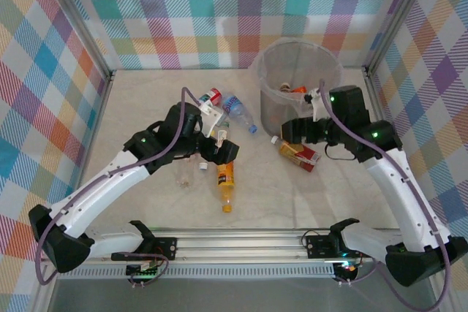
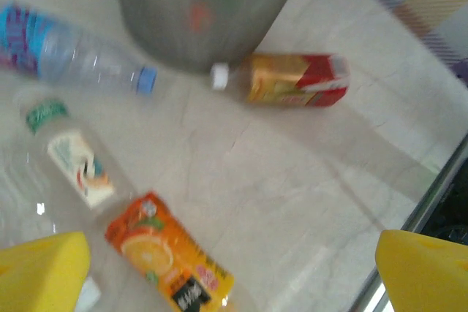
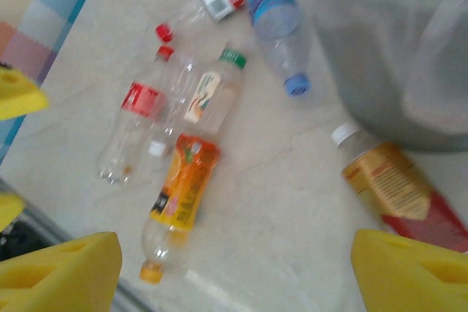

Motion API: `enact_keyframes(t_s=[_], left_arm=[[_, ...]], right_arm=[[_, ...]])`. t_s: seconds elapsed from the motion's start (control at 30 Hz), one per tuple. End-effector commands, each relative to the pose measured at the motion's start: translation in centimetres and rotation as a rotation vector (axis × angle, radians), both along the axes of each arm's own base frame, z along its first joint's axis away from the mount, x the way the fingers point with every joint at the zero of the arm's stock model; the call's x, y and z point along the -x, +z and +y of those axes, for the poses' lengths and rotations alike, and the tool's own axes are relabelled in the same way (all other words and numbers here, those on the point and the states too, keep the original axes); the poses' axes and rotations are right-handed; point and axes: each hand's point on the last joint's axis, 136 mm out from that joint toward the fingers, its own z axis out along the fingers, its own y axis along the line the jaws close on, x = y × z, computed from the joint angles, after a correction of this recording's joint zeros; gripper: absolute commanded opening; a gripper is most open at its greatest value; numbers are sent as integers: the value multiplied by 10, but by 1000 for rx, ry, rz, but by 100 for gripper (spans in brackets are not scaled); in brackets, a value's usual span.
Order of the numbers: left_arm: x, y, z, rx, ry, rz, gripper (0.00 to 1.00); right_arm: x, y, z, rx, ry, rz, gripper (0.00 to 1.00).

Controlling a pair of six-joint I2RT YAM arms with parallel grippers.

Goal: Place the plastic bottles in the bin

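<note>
My right gripper (image 3: 234, 261) hovers spread and empty near the red-and-gold-labelled clear plastic bottle (image 3: 398, 188) beside the tall grey bin (image 1: 267, 100), poised to pinch; my left gripper (image 2: 234, 264) gapes too.

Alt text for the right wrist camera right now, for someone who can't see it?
The open right gripper hangs empty over a pale table, yellow fingertips at the lower corners. On it lie an orange-label bottle, a red-label bottle and a blue-capped bottle; a brown-label bottle lies beside the grey bin at right.
</note>
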Motion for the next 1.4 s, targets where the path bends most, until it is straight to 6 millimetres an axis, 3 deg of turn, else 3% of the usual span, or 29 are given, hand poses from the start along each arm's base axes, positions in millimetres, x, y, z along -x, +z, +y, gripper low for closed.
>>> enact_keyframes(t_s=[0.0, 0.27, 0.53, 0.7, 0.97, 1.37], left_arm=[[11, -38, 20, -67, 161, 209, 100], [17, -105, 18, -35, 361, 466, 99], [18, -145, 14, -58, 423, 561, 94], [20, -165, 4, -43, 421, 622, 88], [22, -194, 7, -114, 436, 661, 85], [26, -214, -1, -129, 408, 698, 76]], right_arm=[[14, 7, 25, -164, 89, 7, 84], [32, -14, 42, -250, 163, 75, 92], [37, -35, 59, -270, 198, 127, 95], [38, -42, 63, -271, 198, 144, 96], [37, -47, 62, -260, 184, 156, 95], [30, -59, 60, -237, 135, 175, 95]])
